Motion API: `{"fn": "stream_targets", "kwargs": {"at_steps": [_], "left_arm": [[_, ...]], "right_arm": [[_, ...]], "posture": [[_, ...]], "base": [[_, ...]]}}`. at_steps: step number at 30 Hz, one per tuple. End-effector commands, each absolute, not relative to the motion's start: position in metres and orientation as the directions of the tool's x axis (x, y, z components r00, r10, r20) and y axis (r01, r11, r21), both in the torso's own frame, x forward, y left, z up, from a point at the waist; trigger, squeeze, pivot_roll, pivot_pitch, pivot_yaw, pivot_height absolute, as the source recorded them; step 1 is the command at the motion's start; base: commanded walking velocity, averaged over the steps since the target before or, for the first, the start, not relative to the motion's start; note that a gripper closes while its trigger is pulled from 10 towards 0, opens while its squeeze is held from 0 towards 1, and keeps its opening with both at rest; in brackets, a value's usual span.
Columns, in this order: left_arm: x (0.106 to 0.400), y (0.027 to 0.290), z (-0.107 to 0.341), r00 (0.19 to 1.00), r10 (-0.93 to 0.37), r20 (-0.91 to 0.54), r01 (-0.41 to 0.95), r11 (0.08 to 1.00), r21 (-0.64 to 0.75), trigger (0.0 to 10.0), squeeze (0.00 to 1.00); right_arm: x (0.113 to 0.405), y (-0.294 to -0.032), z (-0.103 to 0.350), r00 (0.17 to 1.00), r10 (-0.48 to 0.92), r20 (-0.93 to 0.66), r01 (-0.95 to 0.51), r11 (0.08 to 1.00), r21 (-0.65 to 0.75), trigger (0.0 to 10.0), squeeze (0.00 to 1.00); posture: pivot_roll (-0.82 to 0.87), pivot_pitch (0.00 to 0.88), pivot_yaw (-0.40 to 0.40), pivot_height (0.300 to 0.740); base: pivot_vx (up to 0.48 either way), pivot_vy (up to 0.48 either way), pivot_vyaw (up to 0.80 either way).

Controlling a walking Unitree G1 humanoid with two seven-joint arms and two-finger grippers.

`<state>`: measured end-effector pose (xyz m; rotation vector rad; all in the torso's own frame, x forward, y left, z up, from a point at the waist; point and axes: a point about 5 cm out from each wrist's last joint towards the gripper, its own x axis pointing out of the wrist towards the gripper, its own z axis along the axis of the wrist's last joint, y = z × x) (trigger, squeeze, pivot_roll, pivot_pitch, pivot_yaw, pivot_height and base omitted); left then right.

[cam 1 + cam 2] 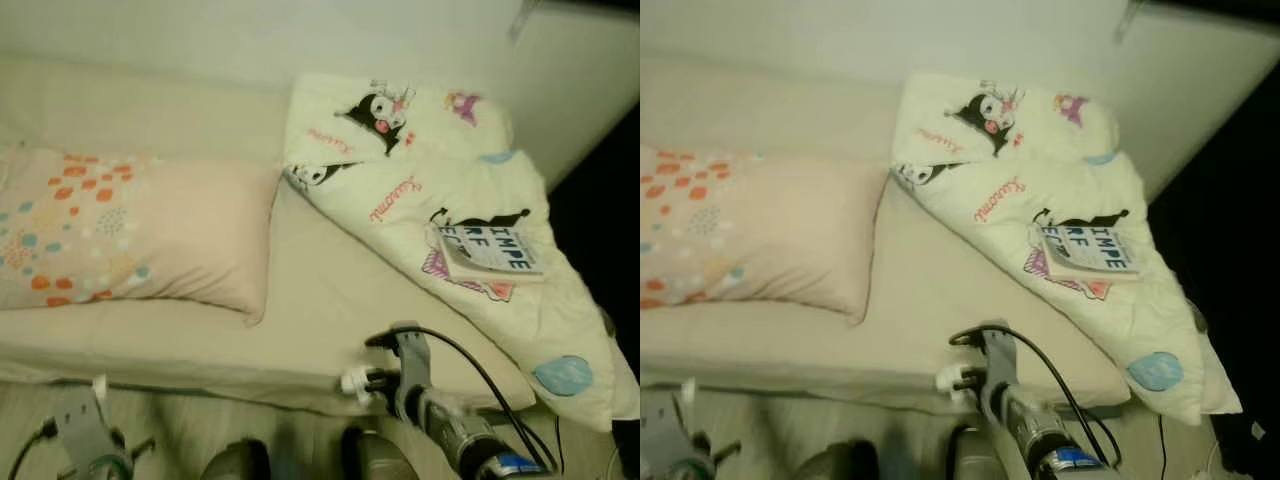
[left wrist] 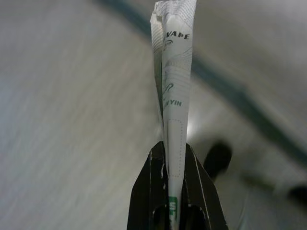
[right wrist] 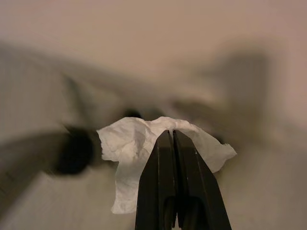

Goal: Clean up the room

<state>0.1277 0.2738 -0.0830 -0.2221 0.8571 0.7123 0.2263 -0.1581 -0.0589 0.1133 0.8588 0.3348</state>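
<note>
My right gripper (image 3: 172, 133) is shut on a crumpled white tissue (image 3: 129, 143). In the left eye view it hangs low at the bed's front edge, with the tissue (image 1: 352, 381) a white lump at its tip. My left gripper (image 2: 172, 146) is shut on a folded white printed wrapper (image 2: 173, 72) that sticks out past the fingers. That arm sits at the lower left, over the floor, with the wrapper (image 1: 100, 385) a small white tab above it.
A beige bed (image 1: 330, 300) spans the view, with a spotted peach pillow (image 1: 130, 230) on its left. A white cartoon-print comforter (image 1: 400, 170) lies bunched on the right, and a book (image 1: 490, 255) rests on it. A wall runs behind; dark space lies to the right.
</note>
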Motion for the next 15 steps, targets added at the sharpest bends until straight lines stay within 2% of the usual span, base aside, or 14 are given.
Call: {"fn": "stream_targets", "kwargs": {"at_steps": [1,7,15], "left_arm": [[0.108,0.268,-0.092,0.378,0.464,-0.801,-0.646,0.752,0.131,10.0,0.0],[0.098,0.259,-0.098,0.383,0.403,-0.831,-0.592,0.798,0.114,10.0,0.0],[0.103,0.255,-0.098,0.417,0.359,-0.835,-0.541,0.836,0.089,10.0,0.0]], "right_arm": [[0.218,-0.161,-0.064,0.578,0.311,-0.755,-0.238,0.949,0.209,10.0,0.0],[0.198,-0.176,-0.076,0.548,0.245,-0.8,-0.089,0.968,0.236,10.0,0.0],[0.194,-0.182,-0.077,0.537,0.212,-0.816,-0.089,0.977,0.196,10.0,0.0]], "posture": [[-0.08,0.007,0.015,0.73],[-0.08,0.0,0.017,0.73],[-0.07,0.0,0.014,0.73]], "base": [[0.0,0.0,0.66],[0.0,0.0,0.66],[0.0,0.0,0.7]]}}
